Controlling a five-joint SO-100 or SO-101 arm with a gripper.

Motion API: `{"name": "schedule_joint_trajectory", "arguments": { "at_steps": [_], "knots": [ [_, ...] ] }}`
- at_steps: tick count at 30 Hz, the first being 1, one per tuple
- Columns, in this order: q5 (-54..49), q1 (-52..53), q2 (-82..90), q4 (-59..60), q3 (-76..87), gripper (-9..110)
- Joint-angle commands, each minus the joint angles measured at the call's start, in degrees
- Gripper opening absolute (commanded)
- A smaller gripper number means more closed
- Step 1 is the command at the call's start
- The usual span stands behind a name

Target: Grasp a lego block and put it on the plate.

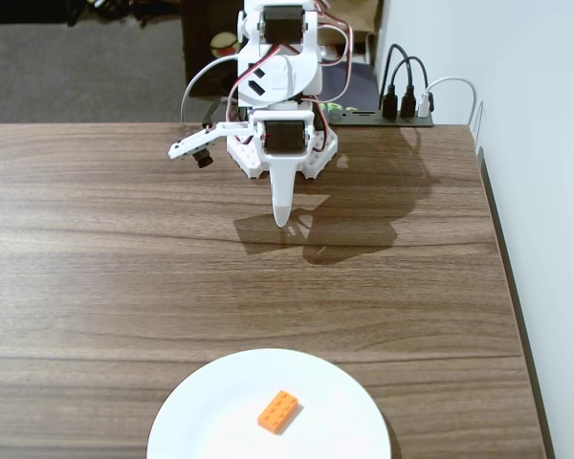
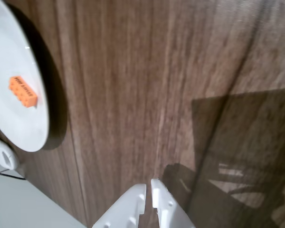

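One orange lego block [image 1: 279,411] lies flat, studs up, on the white plate [image 1: 210,421] at the near edge of the wooden tabletop [image 1: 124,249] in the fixed view, a bit right of the plate's centre. Plate runs off the bottom of the frame. White arm sits folded at the far edge, approx. mid-table, well apart from plate & block. Its gripper [image 2: 148,189] points down over bare wood in the wrist view, fingers [image 2: 135,199] all but together w/ only a thin slit between tips, nothing held. Arm's shadow falls on the wood to its right.
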Motion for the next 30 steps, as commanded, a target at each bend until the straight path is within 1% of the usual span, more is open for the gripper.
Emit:
{"name": "schedule_joint_trajectory", "arguments": {
  "at_steps": [1,5,30],
  "knots": [
    [0.18,-0.18,1.05,0.62,-0.18,1],
    [0.18,-0.18,3.87,2.20,0.26,1],
    [0.09,-0.18,3.96,2.20,0.35,1]
  ]
}}
